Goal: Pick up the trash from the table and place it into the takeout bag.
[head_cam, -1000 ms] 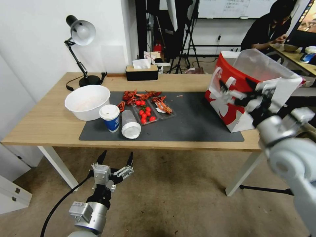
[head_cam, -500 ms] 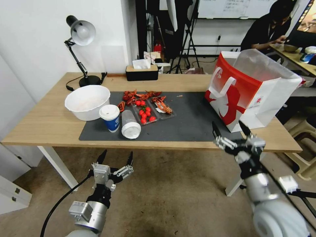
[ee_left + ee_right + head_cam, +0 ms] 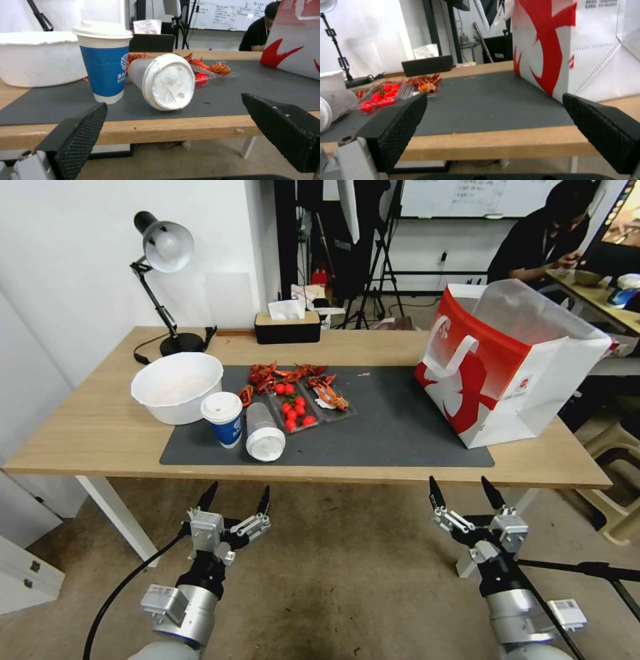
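Both grippers hang empty in front of the table's point(image 3: 100, 440) front edge, jaws spread wide — left gripper point(image 3: 235, 499) facing the tipped clear cup point(image 3: 265, 432) (lid toward it). Best rise, then close across its body, well apart from the takeout bag point(image 3: 507, 360) near the right end — beside the blue paper cup point(image 3: 223, 419).

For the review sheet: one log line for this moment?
left claw open, in front of table edge | right claw open, empty | cups on mat

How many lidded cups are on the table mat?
2. A blue-white paper cup stands upright at the mat's front left; a clear white-lidded cup lies on its side beside it, toward the cherry tomatoes. None appears hidden.
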